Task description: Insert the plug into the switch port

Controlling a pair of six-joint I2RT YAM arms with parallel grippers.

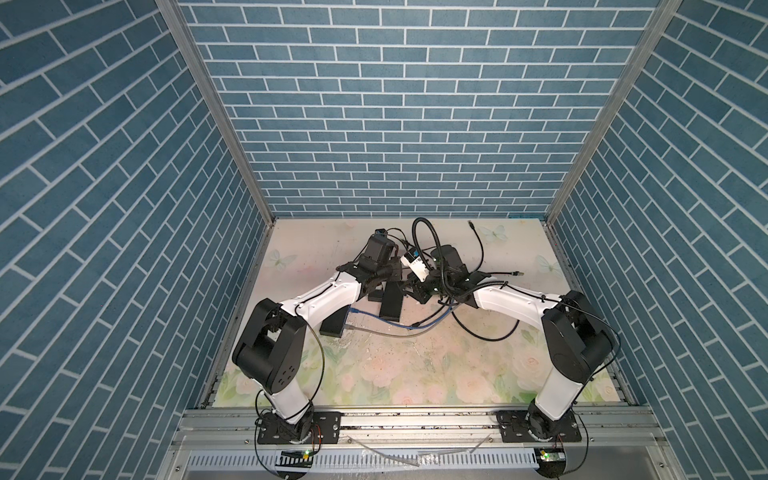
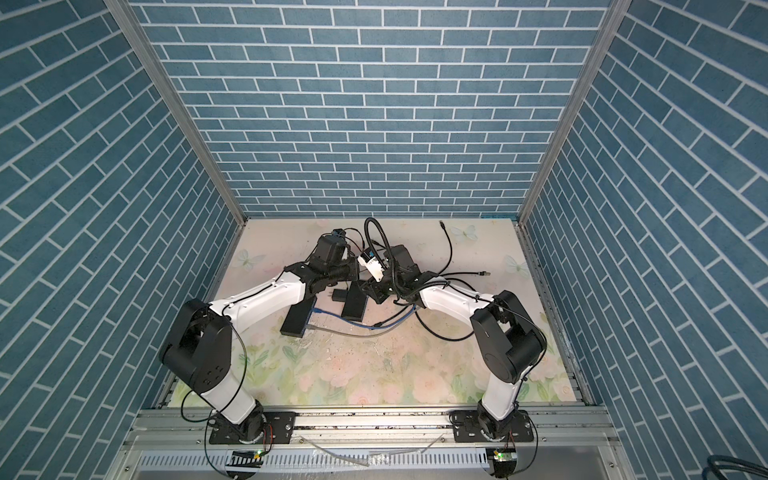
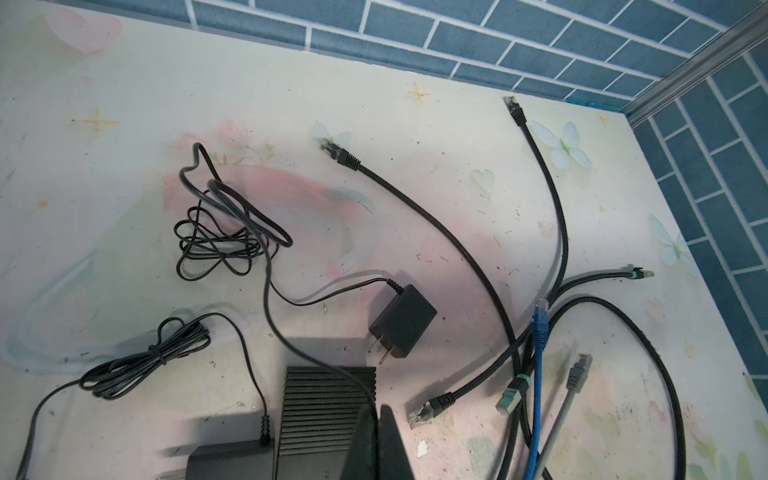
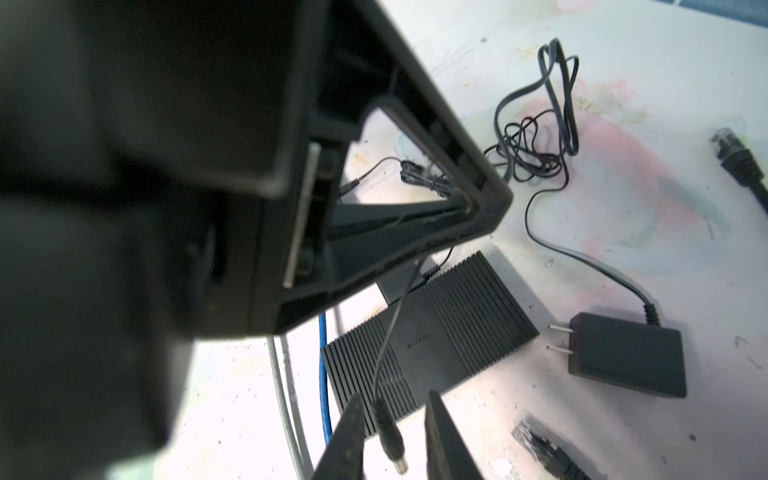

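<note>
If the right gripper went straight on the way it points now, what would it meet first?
The right gripper would first meet the barrel plug hanging on its cable between its open jaws, not yet pinched. Beyond that the ribbed black switch lies in line, though how far under the plug is unclear.

Black net cables sprawl over floral tabletop, ends loose. Blue cable & gray cable side by side, crossing black ones. Plain black box left of centre w/ tied cord bundle plugged in. Blue brick walls on 3 sides.
</note>
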